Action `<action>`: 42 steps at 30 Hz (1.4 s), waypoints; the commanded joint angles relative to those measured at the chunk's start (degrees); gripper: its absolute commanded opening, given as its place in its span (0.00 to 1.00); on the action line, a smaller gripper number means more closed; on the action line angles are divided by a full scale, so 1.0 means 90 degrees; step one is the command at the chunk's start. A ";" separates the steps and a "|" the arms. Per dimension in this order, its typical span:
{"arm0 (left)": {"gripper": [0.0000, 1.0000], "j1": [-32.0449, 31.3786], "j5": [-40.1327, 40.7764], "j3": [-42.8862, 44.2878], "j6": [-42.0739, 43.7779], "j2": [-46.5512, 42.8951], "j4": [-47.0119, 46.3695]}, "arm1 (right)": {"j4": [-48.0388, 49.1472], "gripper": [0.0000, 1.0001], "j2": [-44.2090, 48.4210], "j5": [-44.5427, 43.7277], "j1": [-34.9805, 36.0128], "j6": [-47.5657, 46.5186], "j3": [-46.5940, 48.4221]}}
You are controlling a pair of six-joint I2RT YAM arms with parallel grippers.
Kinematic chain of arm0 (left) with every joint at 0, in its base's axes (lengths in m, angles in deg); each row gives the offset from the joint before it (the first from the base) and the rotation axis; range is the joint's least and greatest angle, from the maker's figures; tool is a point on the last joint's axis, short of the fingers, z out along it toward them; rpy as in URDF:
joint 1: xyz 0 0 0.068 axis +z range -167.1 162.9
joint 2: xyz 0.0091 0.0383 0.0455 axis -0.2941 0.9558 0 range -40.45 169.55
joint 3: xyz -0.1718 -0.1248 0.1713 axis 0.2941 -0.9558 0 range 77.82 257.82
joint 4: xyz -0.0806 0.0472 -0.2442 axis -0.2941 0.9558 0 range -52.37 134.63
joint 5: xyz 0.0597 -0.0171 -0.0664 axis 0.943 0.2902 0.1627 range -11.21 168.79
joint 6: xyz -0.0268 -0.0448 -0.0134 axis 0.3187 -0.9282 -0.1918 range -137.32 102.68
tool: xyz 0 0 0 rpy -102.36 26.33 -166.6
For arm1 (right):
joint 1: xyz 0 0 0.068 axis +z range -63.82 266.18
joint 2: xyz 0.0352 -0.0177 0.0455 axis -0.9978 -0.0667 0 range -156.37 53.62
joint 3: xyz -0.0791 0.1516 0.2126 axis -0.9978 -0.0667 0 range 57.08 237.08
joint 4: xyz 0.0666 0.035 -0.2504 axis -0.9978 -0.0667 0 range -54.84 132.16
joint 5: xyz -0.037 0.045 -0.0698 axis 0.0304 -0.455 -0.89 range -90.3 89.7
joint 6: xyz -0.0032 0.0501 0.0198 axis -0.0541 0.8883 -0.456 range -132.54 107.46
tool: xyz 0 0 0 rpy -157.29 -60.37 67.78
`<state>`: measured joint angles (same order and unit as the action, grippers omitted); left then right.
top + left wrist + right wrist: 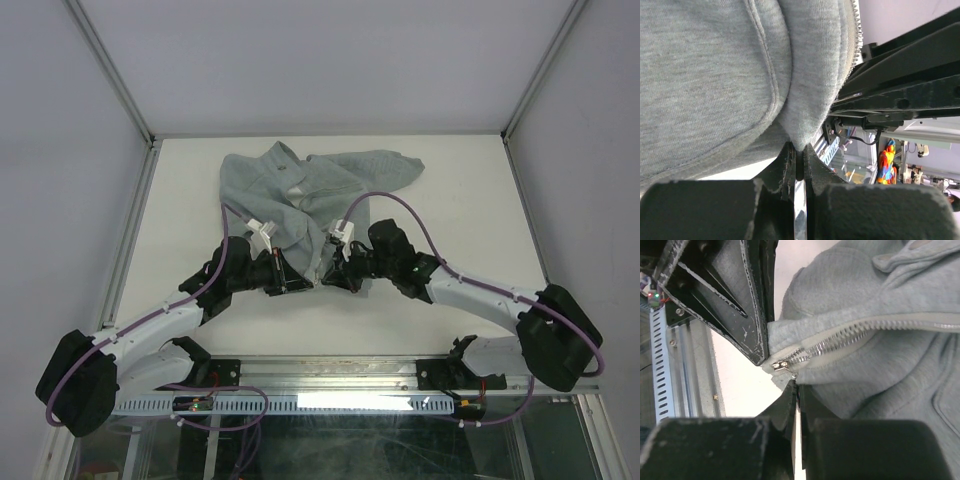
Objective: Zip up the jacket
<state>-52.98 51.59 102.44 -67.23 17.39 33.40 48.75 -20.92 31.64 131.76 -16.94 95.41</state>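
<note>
1. Pulling the zipper pull (784,365) up along the zipper teeth (840,337) looks like the job right now. It has hardly begun, because the pull sits at the bottom end of the zipper.
2. To do it well, the left gripper (799,152) should hold the hem tight and not move. That makes the zipper straight and flat.
3. The right gripper (797,390) should slide slowly away from the left one, right along the line of teeth and never sideways. If the pull slips out, it is best to stop and grab it again.
4. The left gripper is pinched shut on a fold of grey cloth at the bottom of the jacket (300,190).
5. The right gripper is closed all the way. Its tips sit just under the pull. The little tab seems to poke in between them, but it is too small to tell if it is really caught.
6. The jacket lies rumpled on the white table (460,200), in the middle and toward the far side.
7. Both arms reach in from the sides with bent elbows. Their wrists turn toward the middle, and the two grippers meet low at the near hem, just beside each other.
</note>
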 commanded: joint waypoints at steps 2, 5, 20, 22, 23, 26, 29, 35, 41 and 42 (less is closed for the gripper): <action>0.00 0.0036 0.0040 0.0156 0.0252 -0.0265 0.0469 | -0.0188 0.00 0.0913 -0.1634 -0.0001 -0.0217 0.0567; 0.00 0.0034 0.0139 0.0136 0.0335 -0.0358 0.0785 | -0.0415 0.00 0.1037 -0.2201 0.0006 -0.0344 0.0860; 0.00 0.0032 0.0290 0.0329 0.0658 -0.0487 0.1452 | -0.1335 0.00 0.0317 -0.2779 0.0356 -0.0533 0.1817; 0.00 0.0034 0.0279 0.0322 0.0689 -0.0485 0.1580 | -0.1259 0.00 0.0260 -0.3340 0.0360 -0.0579 0.1938; 0.00 0.0033 0.0292 0.0304 0.0691 -0.0510 0.1662 | -0.1173 0.00 0.0225 -0.3828 0.0344 -0.0668 0.2025; 0.00 0.0034 0.0458 0.0181 0.0660 -0.0719 0.1957 | -0.0762 0.00 -0.0146 -0.5107 0.0010 -0.0950 0.2304; 0.00 0.0039 0.0791 0.0045 0.0561 -0.1013 0.2330 | -0.0858 0.00 -0.0832 -0.5514 -0.0615 -0.0816 0.2981; 0.00 0.0032 0.1627 -0.0193 0.0256 -0.1583 0.3235 | -0.0800 0.00 -0.1784 -0.5935 -0.1773 -0.0092 0.3912; 0.00 0.0031 0.2313 0.0061 0.0065 -0.2113 0.3444 | -0.0902 0.00 -0.1641 -0.4643 -0.2133 0.0093 0.3962; 0.00 0.0033 0.2437 0.0181 0.0109 -0.2078 0.3498 | -0.1041 0.00 -0.1555 -0.4085 -0.2120 0.0070 0.3931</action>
<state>-52.41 67.43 100.16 -65.48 0.43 63.04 38.11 -38.51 -16.16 110.73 -17.86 129.50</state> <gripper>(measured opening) 0.037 0.004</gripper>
